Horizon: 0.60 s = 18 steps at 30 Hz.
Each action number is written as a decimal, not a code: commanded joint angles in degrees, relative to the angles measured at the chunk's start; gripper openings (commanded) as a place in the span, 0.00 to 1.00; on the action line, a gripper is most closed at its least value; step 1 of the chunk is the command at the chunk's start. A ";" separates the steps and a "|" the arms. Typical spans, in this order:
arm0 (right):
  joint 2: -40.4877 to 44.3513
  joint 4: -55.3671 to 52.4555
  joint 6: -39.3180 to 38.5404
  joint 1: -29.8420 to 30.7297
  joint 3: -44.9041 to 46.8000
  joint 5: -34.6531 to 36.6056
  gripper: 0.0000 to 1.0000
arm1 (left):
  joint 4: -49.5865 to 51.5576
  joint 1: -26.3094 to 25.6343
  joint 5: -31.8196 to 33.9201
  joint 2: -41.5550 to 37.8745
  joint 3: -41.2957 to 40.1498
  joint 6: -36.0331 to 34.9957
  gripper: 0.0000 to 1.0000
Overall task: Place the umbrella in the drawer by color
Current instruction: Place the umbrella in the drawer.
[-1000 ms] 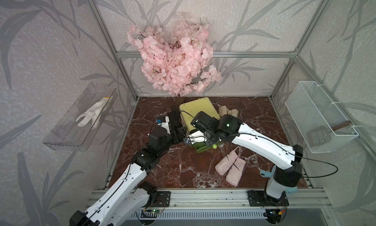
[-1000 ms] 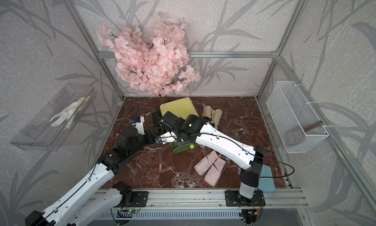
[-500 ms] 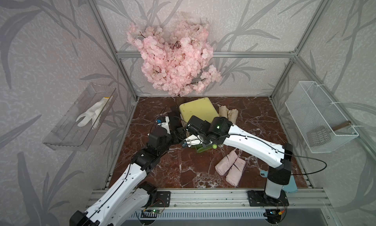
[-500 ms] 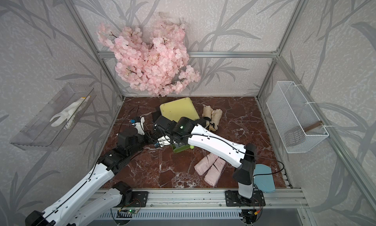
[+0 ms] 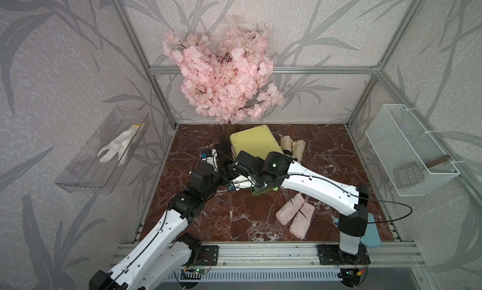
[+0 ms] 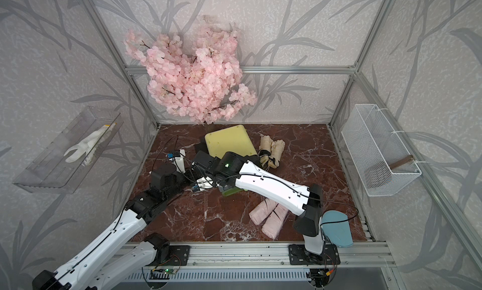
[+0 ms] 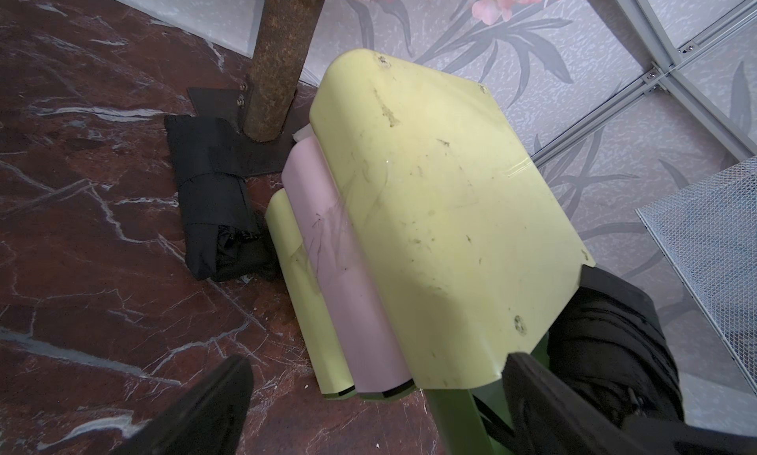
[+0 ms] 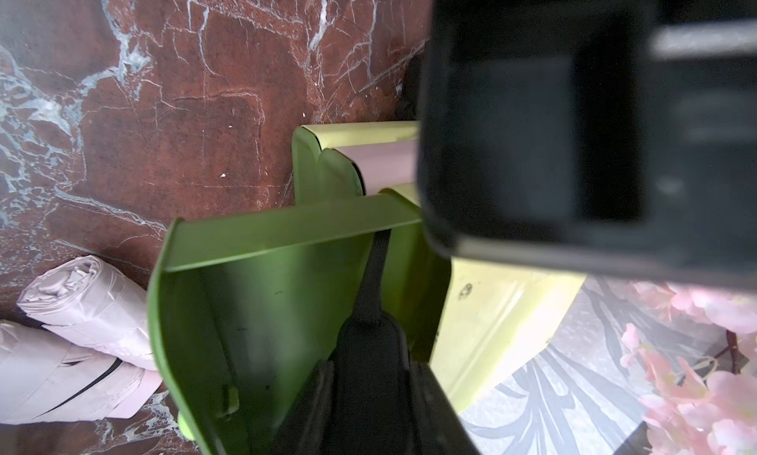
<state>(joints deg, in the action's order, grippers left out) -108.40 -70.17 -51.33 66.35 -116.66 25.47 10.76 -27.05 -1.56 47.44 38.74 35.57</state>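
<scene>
A small cabinet with a pale yellow top stands at the back middle. Its green drawer is pulled out; two green drawers below it, in a pink and a yellow housing, are closed. My right gripper is shut on a folded black umbrella, which hangs inside the open green drawer. My left gripper is open, with the cabinet's front corner between its fingers. Both grippers are largely hidden under the arms in both top views.
Another black umbrella lies by the blossom tree's trunk. Two pink umbrellas lie in front of the cabinet and two beige ones to its right. A wire basket hangs on the right wall.
My right arm has shifted left and slightly forward with the black umbrella, staying over the green drawer. The left arm has not moved.
</scene>
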 commanded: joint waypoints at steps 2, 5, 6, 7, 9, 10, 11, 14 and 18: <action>-2.48 0.91 2.05 0.44 -0.58 2.51 0.00 | 0.14 -0.24 0.05 -0.56 0.46 -0.59 1.00; -3.18 1.35 2.46 0.43 -0.76 3.64 0.00 | 0.05 -0.22 -0.09 -0.28 0.46 -0.46 1.00; -3.16 1.75 2.55 0.39 -0.72 3.91 0.00 | 0.05 -0.22 -0.10 -0.19 0.46 -0.45 1.00; -3.13 2.06 2.51 0.43 -0.68 4.05 0.00 | 0.05 -0.20 -0.18 -0.09 0.50 -0.48 1.00; -2.89 2.72 2.46 0.36 -0.67 4.38 0.12 | 0.05 -0.24 -0.19 -0.07 0.53 -0.49 1.00; -2.73 3.00 2.46 0.32 -0.59 4.41 0.17 | 0.05 -0.26 -0.09 -0.09 0.55 -0.51 1.00; -2.61 3.11 2.44 0.35 -0.44 4.41 0.20 | 0.04 -0.20 -0.02 -0.12 0.54 -0.54 1.00; -2.21 3.70 2.63 0.36 -0.18 4.60 0.30 | 0.11 -0.24 0.26 0.00 0.57 -0.54 1.00; -1.39 3.73 3.30 0.32 -0.17 3.94 0.35 | 0.14 -0.28 0.52 0.20 0.66 -0.53 1.00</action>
<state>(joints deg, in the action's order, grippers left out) -110.65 -69.67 -49.06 66.32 -116.62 28.16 12.84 -26.81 -0.03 47.48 38.57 35.35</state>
